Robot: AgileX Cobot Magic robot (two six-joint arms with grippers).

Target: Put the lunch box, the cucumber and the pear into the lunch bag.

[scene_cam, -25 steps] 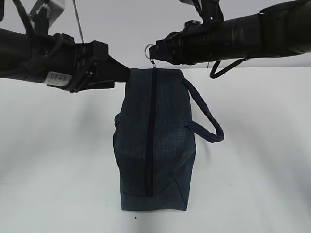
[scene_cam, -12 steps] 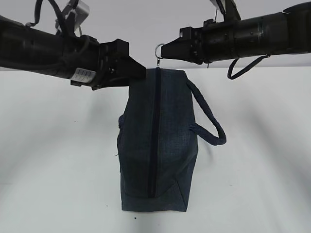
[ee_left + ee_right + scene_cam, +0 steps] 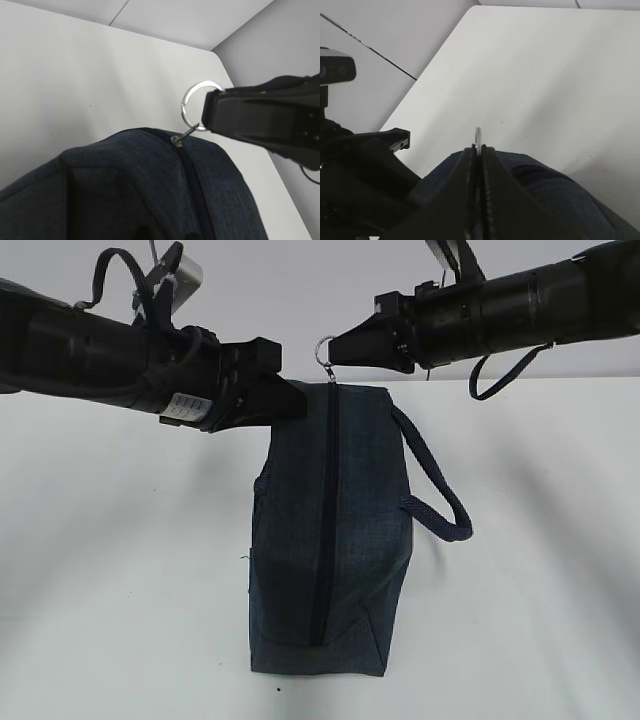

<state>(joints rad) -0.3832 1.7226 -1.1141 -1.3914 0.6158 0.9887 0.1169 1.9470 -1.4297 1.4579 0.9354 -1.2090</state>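
Left arm: I see it reach in level from the left, its left gripper [image 3: 285, 400] closing on the lunch bag [image 3: 325, 540] at the top corner (fingers hidden by fabric).
Right arm: it stretches in from the right, right gripper [image 3: 340, 348] pinched together on the ring pull [image 3: 196, 106].
Bag: stands upright on the white table [image 3: 120, 570], zipper [image 3: 325, 530] closed, facing me.

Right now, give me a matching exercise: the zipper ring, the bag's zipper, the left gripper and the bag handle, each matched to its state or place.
Things:
1. ring pull
2. zipper
3. left gripper
4. handle

States:
A. closed along the lunch bag
B. loops out on the right side
C. pinched by the right gripper
D. at the bag's top left corner

Pairs: 1-C, 2-A, 3-D, 4-B
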